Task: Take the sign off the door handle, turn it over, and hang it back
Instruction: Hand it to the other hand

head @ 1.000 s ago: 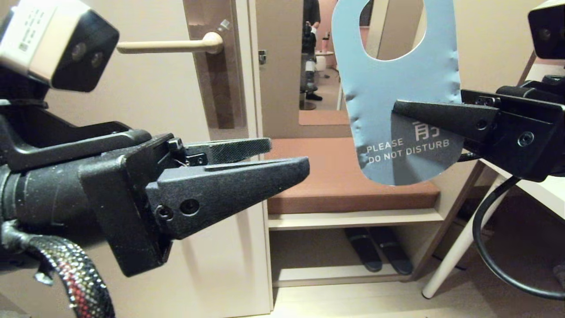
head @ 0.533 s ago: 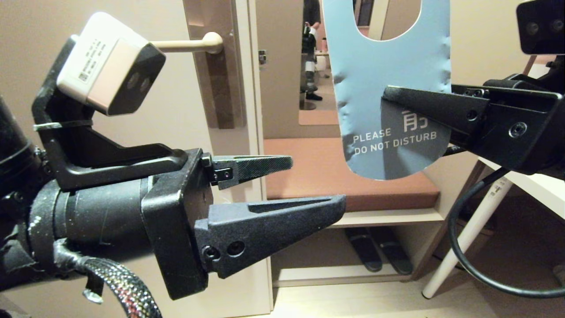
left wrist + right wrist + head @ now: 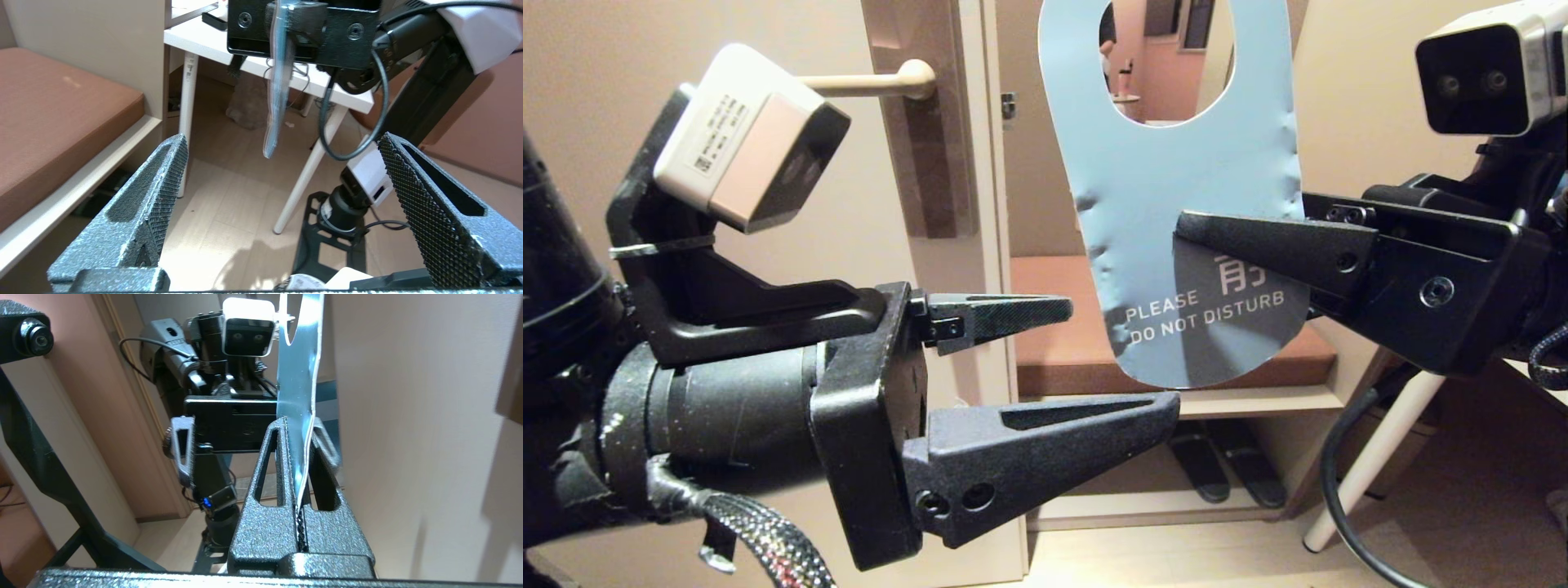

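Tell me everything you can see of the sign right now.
The sign is a thin blue card with rounded ends and an oval hole near its top. White "PLEASE DO NOT DISTURB" lettering faces the head camera. Its edges look dimpled. It hangs upright in the air, off the door handle, pinched at its lower right by the right gripper. Nothing else touches it.

A brown-cushioned bench [image 3: 1062, 327] stood beside the door, dark slippers [image 3: 1225, 469] lay on its lower shelf [image 3: 1094, 510], pale wooden floor [image 3: 1192, 559] below.

The sign [image 3: 1168, 196] reads "PLEASE DO NOT DISTURB" in white on its blue face, just below the right gripper's fingers [image 3: 1258, 241].
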### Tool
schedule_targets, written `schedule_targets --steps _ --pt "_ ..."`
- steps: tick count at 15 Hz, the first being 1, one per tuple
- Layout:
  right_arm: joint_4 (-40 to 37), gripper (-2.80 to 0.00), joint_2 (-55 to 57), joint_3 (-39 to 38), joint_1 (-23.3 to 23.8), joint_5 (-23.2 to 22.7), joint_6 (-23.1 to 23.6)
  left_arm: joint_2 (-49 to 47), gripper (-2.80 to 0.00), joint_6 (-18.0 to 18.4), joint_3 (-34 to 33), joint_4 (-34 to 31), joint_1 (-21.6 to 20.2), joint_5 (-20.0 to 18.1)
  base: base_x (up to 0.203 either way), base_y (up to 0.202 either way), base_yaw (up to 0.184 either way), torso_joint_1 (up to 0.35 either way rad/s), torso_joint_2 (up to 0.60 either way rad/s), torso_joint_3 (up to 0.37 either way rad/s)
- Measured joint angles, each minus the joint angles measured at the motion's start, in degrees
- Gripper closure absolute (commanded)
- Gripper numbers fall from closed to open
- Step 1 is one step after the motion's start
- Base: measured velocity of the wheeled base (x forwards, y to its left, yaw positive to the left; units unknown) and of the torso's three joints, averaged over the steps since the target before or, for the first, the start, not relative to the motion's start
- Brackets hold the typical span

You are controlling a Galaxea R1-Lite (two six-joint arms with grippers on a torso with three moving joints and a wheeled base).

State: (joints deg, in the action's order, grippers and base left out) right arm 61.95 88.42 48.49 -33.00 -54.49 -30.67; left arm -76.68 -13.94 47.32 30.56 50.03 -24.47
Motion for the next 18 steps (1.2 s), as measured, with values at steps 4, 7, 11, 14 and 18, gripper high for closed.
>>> schedule_targets --steps 4,7,11,14,18 --pt "0.51 0.0 1.04 0.93 -2.63 3.25 0.0 -1.54 -2.8 0.55 -0.06 2.11 -0.01 0.09 0.0 0.0 0.0 0.0 0.0 0.0" --pt "1.98 0.0 2.24 1.68 -4.26 6.75 -0.26 -3.53 -2.8 0.31 -0.06 7.3 -0.2 0.24 0.0 0.0 0.0 0.0 0.0 0.0" --pt "2.13 0.0 2.72 1.64 -4.56 6.94 -0.34 -5.75 -2.8 0.3 0.27 8.92 -0.37 0.29 0.0 0.0 0.0 0.0 0.0 0.0" --pt "2.11 0.0 2.9 1.54 -5.28 6.99 -0.39 -7.33 -2.8 0.1 0.38 12.04 -0.37 0.24 0.0 0.0 0.0 0.0 0.0 0.0" --pt "2.09 0.0 3.51 2.03 -7.27 6.97 -0.22 -8.3 -2.8 -0.06 0.38 12.57 -0.37 0.25 0.0 0.0 0.0 0.0 0.0 0.0"
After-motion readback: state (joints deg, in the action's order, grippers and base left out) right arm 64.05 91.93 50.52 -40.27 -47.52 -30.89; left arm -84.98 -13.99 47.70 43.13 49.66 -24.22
